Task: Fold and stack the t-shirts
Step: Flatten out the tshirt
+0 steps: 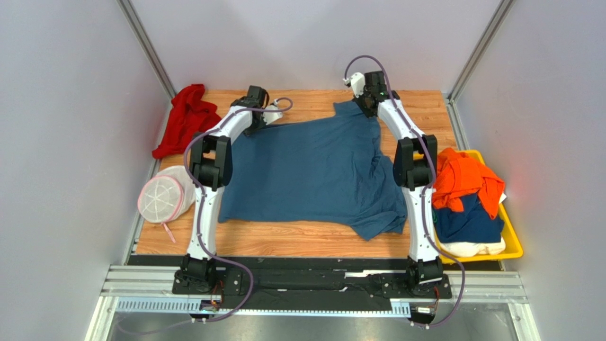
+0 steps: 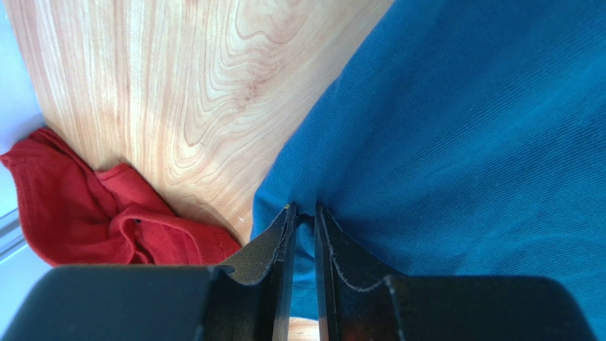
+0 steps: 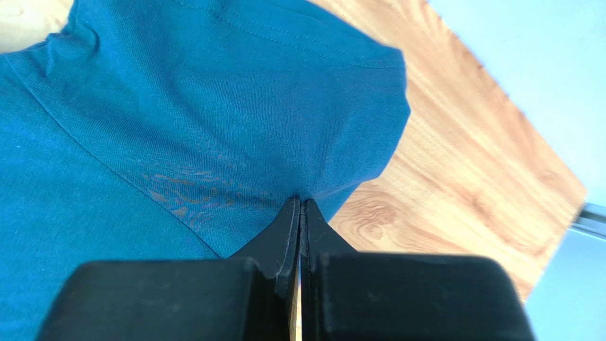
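A large teal-blue t-shirt [image 1: 313, 170] lies spread over the wooden table [image 1: 284, 240]. My left gripper [image 1: 267, 117] is at the shirt's far left corner. In the left wrist view it [image 2: 304, 209] is shut on a fold of the blue cloth [image 2: 462, 142], which bunches between the jaws. My right gripper [image 1: 366, 106] is at the far right, by the collar and sleeve. In the right wrist view it [image 3: 300, 200] is pinched shut on the edge of the blue sleeve [image 3: 178, 106], and the cloth puckers toward the tips. Orange [image 1: 462, 177], navy [image 1: 466, 220] and cream [image 1: 473, 249] shirts lie piled to the right.
The pile sits in a yellow bin [image 1: 513, 245] off the table's right edge. A red cloth [image 1: 186, 117] is crumpled at the far left corner, close to my left gripper. A round white-and-pink mesh disc [image 1: 163, 199] lies at the left edge. Grey walls enclose the table.
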